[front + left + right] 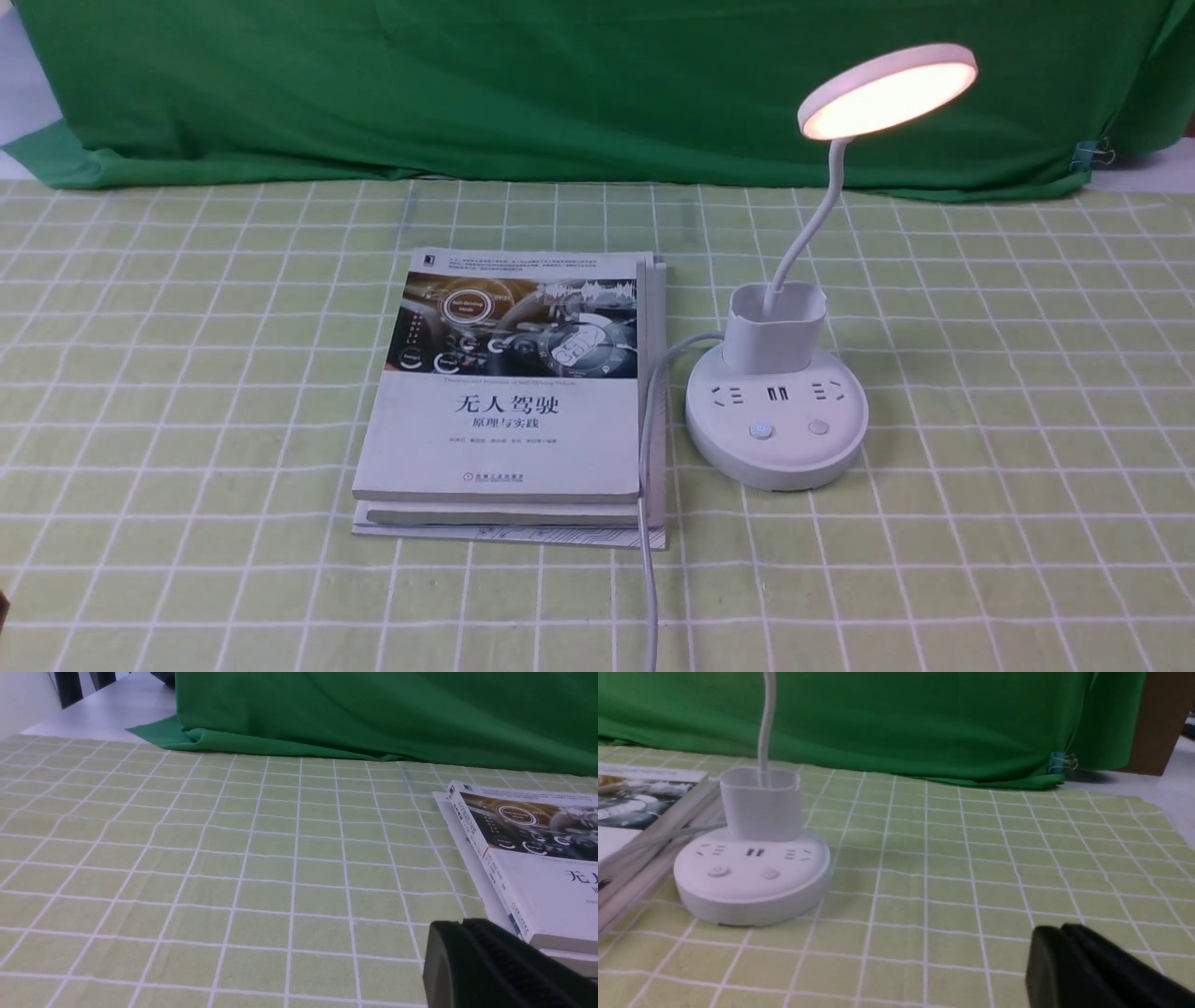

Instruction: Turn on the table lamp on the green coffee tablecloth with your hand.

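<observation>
The white table lamp [777, 411] stands on the green coffee tablecloth [980, 467], right of centre. Its round disc head [887, 91] glows warm white. The round base [752, 877] carries sockets and two buttons, and the left button [761, 430] is lit. No hand or arm shows in the front view. In the right wrist view my right gripper [1059, 931] is shut and empty, low over the cloth, well to the side of the base. My left gripper [460, 926] is also shut on nothing, beside the books' near corner.
A stack of books [513, 401] lies left of the lamp, with the lamp's grey cord [647, 523] running along its right edge toward the front. A dark green backdrop cloth [560, 84] hangs behind. A clip [1062, 761] holds its right end.
</observation>
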